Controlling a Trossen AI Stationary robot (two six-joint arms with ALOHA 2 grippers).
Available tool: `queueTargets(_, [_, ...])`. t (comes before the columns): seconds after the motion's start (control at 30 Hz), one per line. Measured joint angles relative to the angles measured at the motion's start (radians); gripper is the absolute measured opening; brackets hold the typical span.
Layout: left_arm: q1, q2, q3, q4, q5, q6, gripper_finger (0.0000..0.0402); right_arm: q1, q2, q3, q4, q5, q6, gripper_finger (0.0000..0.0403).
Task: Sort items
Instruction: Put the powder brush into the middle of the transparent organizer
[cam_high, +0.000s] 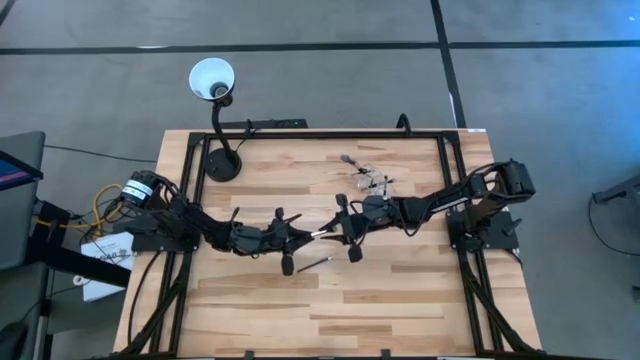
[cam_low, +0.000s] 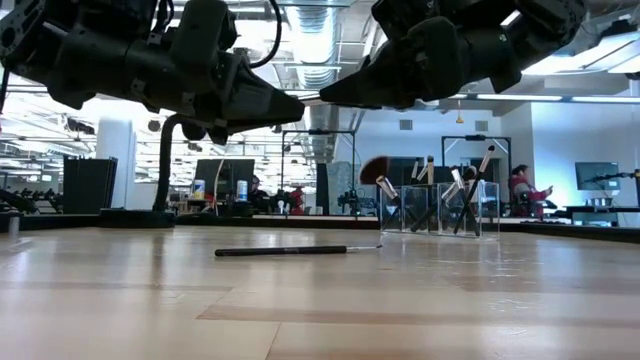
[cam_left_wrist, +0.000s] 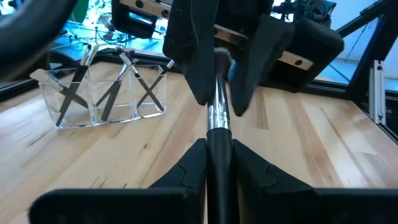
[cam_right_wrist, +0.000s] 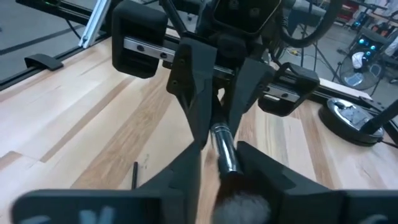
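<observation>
High view: both arms meet mid-table. The left gripper and right gripper face each other with 1 brush spanning the gap, which looks like a handoff. 1 more loose brush lies on the table just in front of them. The clear holder sits toward the back right with brushes in it; count unreadable from here. A lamp stands at the back left.

Low view: the loose brush lies flat, nothing touching it. The holder shows about 6 brushes standing, 1 with a reddish fan head; the exact number is hard to pin, as the handles cross.

Left wrist view: left fingers are closed narrow on the handle of the shared brush; the right gripper's fingers are closing around the bristle end. 3 holder compartments visible, each with crossed handles.

Right wrist view: right fingers are closing around the bristle end of the same brush, the left gripper opposite.

Judgement: mostly done. About 6 sorted, 1 in transfer, 1 left on the table. So 2 to go, as far as visible.
</observation>
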Motion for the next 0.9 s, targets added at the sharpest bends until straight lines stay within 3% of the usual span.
queueTargets(0.27, [0.0, 0.001, 0.0, 0.0, -0.004, 0.001, 0.0056, -0.013, 0.0, 0.0, -0.006, -0.001, 0.001, 0.0028])
queueTargets(0.57, [0.0, 0.001, 0.0, 0.005, -0.006, 0.0, 0.0064, -0.013, 0.0, 0.0, -0.009, 0.0, 0.008, 0.0042])
queueTargets(0.77, [0.0, 0.001, 0.0, 0.008, -0.006, 0.0, 0.0086, -0.013, 0.0, 0.0, -0.07, 0.002, 0.008, 0.0026])
queueTargets(0.9, [0.0, 0.001, 0.0, 0.007, -0.006, 0.0, 0.0107, -0.012, -0.001, 0.0, -0.098, 0.095, 0.008, 0.0033])
